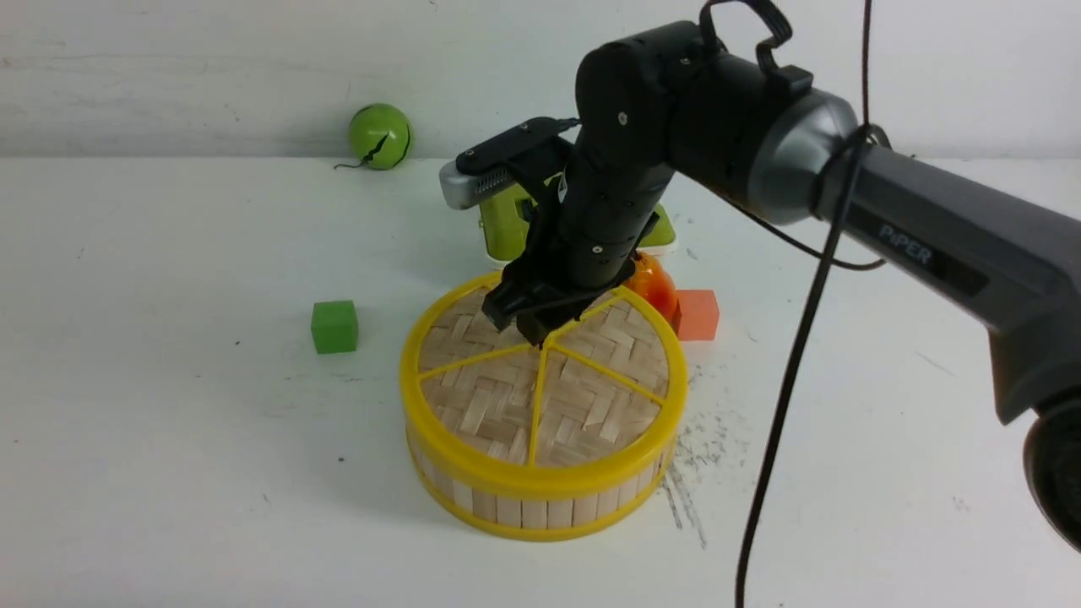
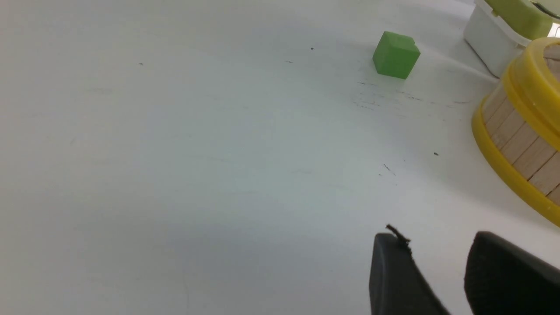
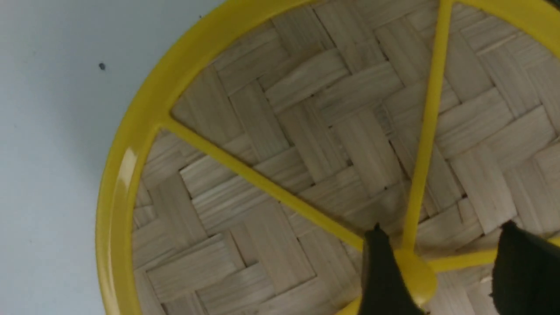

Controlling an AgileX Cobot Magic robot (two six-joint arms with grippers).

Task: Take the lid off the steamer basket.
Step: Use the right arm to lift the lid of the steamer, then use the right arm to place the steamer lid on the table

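Front view: the lid (image 1: 473, 397), a woven disc with yellow rim and spokes, lies level on the steamer basket (image 1: 535, 513), which stands on the table (image 1: 169, 380). No gap is visible between the two along the near side. The right gripper (image 1: 540, 325) points down at the middle of the lid, where the spokes meet; its own body hides most of the jaws, so this view does not settle their spread. A green block (image 1: 335, 327) stands apart from the basket, and an orange block (image 1: 698, 315) is just beyond it on the right. The left arm does not appear.

Left wrist view: the left gripper (image 2: 431, 262) shows its jaws apart with nothing between them. Part of the basket wall and the lid's rim appears, well clear of the tips.

Right wrist view: the jaws stand apart, one on either side of the yellow hub (image 3: 415, 278) at the lid's centre. There is visible space beside the hub, so no clamping is found.

Progress, as judged: the approach to the hub appears essentially complete. Outstanding are closing on the hub, lifting the lid clear and setting it down. The removal itself is not done.
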